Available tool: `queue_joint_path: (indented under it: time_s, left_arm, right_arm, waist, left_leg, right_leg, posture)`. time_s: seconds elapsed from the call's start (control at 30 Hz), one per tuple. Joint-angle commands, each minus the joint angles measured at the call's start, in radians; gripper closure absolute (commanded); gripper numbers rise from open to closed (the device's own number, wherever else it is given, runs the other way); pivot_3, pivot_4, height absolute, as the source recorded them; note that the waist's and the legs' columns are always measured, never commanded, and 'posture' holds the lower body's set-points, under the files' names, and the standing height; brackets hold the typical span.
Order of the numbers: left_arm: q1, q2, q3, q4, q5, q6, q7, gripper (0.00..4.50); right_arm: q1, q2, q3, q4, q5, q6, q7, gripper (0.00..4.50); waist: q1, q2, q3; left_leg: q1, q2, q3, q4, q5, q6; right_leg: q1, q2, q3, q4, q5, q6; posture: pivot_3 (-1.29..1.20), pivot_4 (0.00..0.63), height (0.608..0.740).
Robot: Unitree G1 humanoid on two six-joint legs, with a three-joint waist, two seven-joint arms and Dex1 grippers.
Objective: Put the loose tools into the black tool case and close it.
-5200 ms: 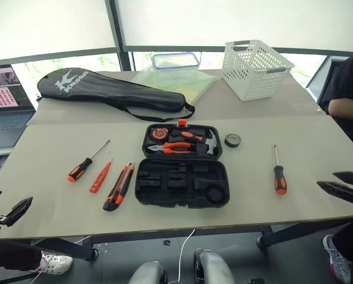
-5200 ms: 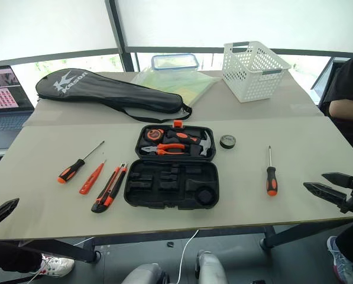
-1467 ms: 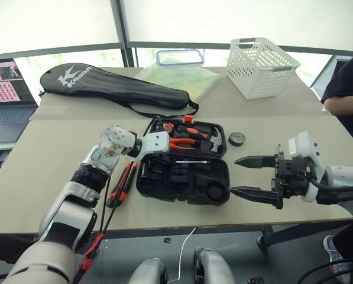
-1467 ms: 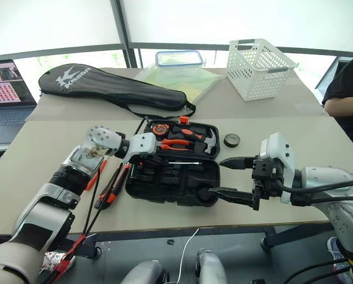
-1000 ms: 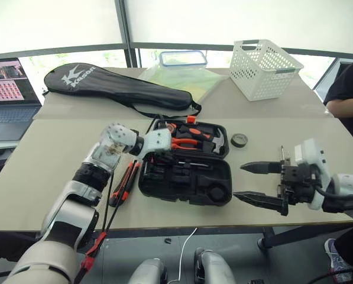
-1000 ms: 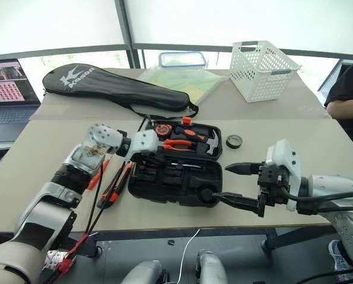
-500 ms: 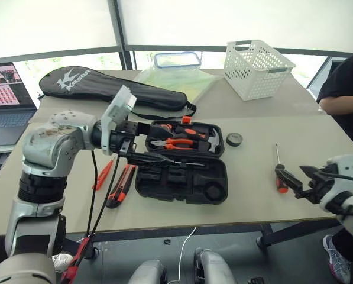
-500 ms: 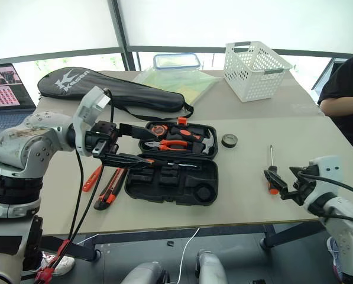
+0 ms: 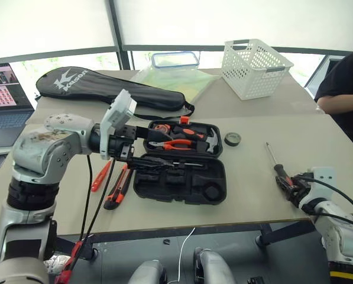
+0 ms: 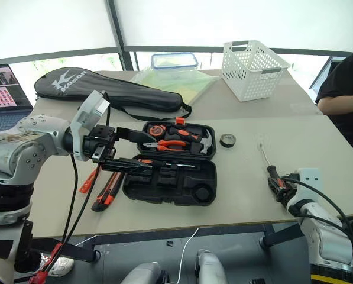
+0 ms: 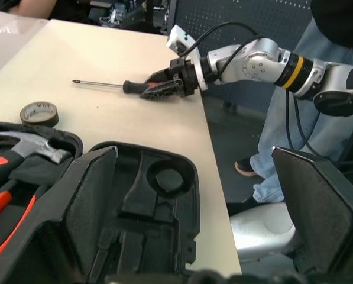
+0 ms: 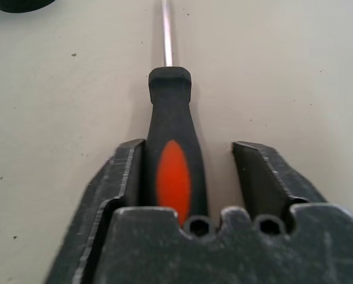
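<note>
The black tool case (image 9: 223,177) lies open mid-table, its lid holding pliers, a hammer and a tape measure. One screwdriver (image 9: 187,164) rests in its lower half. My left gripper (image 10: 142,149) hangs open over the case's left end, holding nothing. A slim orange screwdriver (image 9: 100,176) and the utility knife (image 9: 118,188) lie left of the case, the tape roll (image 9: 232,139) to its right. At the table's right end my right gripper (image 12: 191,151) straddles the handle of a screwdriver (image 12: 173,171). One finger touches the handle and a gap shows at the other.
A black racket bag (image 9: 105,92), a clear lidded box (image 9: 176,59) and a white basket (image 9: 256,68) stand at the back. A laptop (image 9: 5,97) sits far left. A person's arm (image 9: 339,103) rests at the right edge. The right screwdriver lies well in from the table's front edge.
My left gripper lifted off the case and opened, leaving a screwdriver inside. My right gripper swung right, dropped to the far screwdriver, and its fingers narrowed around the handle.
</note>
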Motion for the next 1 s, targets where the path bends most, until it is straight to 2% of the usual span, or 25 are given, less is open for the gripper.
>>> queue_joint_path:
  time_s: [0.03,0.13,0.23,0.33,0.5,0.57,0.7,0.83,1.0]
  left_arm:
    - [0.010,0.028,-0.008,-0.032,-0.016,-0.026,-0.033,0.00]
    - [0.036,0.062,-0.027,-0.043,0.009,-0.058,-0.062,0.00]
    - [0.084,0.135,-0.048,-0.058,0.026,-0.101,-0.130,0.00]
    - [0.101,0.166,-0.062,-0.052,0.038,-0.131,-0.158,0.00]
    - [0.143,0.212,-0.084,-0.038,0.086,-0.200,-0.192,0.00]
    - [0.146,0.206,-0.082,-0.028,0.094,-0.205,-0.176,0.00]
    - [0.142,0.201,-0.066,-0.028,0.086,-0.192,-0.147,0.00]
    - [0.141,0.207,-0.048,-0.020,0.078,-0.178,-0.127,0.00]
    - [0.144,0.209,-0.038,-0.012,0.081,-0.183,-0.113,0.00]
  right_arm:
    - [-0.005,-0.016,-0.070,-0.049,0.048,-0.015,0.027,3.45]
    - [-0.043,-0.096,-0.066,-0.077,0.051,-0.062,0.116,3.46]
    - [-0.166,-0.217,0.049,-0.110,0.099,-0.079,0.358,3.46]
    - [-0.252,-0.272,0.140,-0.127,0.144,-0.046,0.516,3.46]
    - [-0.530,-0.247,0.465,-0.041,0.053,-0.092,0.777,3.46]
    - [-0.594,-0.220,0.567,0.040,-0.040,-0.174,0.825,3.46]
    - [-0.633,-0.199,0.657,0.133,-0.140,-0.277,0.874,3.46]
    - [-0.664,-0.165,0.685,0.202,-0.194,-0.333,0.880,3.46]
    - [-0.689,-0.140,0.690,0.266,-0.239,-0.337,0.872,3.46]
  waist:
    - [0.000,0.000,0.000]
    - [-0.005,0.002,0.001]
    - [-0.020,0.006,0.004]
    - [-0.029,0.006,0.004]
    - [-0.021,0.004,0.005]
    - [-0.013,0.004,0.005]
    - [0.011,0.004,0.005]
    - [-0.001,0.004,0.005]
    - [-0.021,0.004,0.005]
  left_leg:
    - [0.000,0.000,0.000,0.000,0.000,0.000]
    - [0.000,0.000,0.000,0.000,0.000,0.000]
    - [-0.001,0.000,0.002,0.000,0.000,0.000]
    - [0.001,0.002,0.005,-0.002,0.000,0.000]
    - [0.004,0.003,0.004,-0.005,0.000,0.000]
    - [0.002,0.002,0.004,-0.005,-0.001,0.001]
    - [-0.008,0.000,0.001,-0.001,-0.002,0.003]
    - [-0.018,-0.004,0.001,0.002,-0.002,0.003]
    - [-0.017,-0.003,0.002,0.002,0.000,-0.001]
  right_leg:
    - [0.000,0.000,0.000,0.000,0.000,0.000]
    - [0.000,0.000,0.000,0.000,0.000,0.000]
    - [-0.001,0.000,0.000,0.000,0.000,0.000]
    - [-0.001,0.000,0.001,-0.001,0.000,-0.001]
    - [0.000,0.005,0.000,-0.001,-0.002,-0.003]
    - [0.000,0.004,0.000,-0.001,-0.002,-0.003]
    - [-0.007,0.002,-0.005,0.001,-0.001,-0.002]
    - [-0.017,-0.003,-0.015,0.001,-0.001,-0.002]
    - [-0.016,-0.007,-0.027,0.001,0.000,-0.005]
  posture:
    - [0.00,0.150,0.740]
    - [0.00,0.150,0.740]
    - [0.00,0.150,0.740]
    - [0.00,0.150,0.740]
    - [0.00,0.150,0.740]
    - [0.00,0.150,0.740]
    - [0.00,0.150,0.740]
    - [0.00,0.150,0.740]
    - [0.00,0.150,0.740]
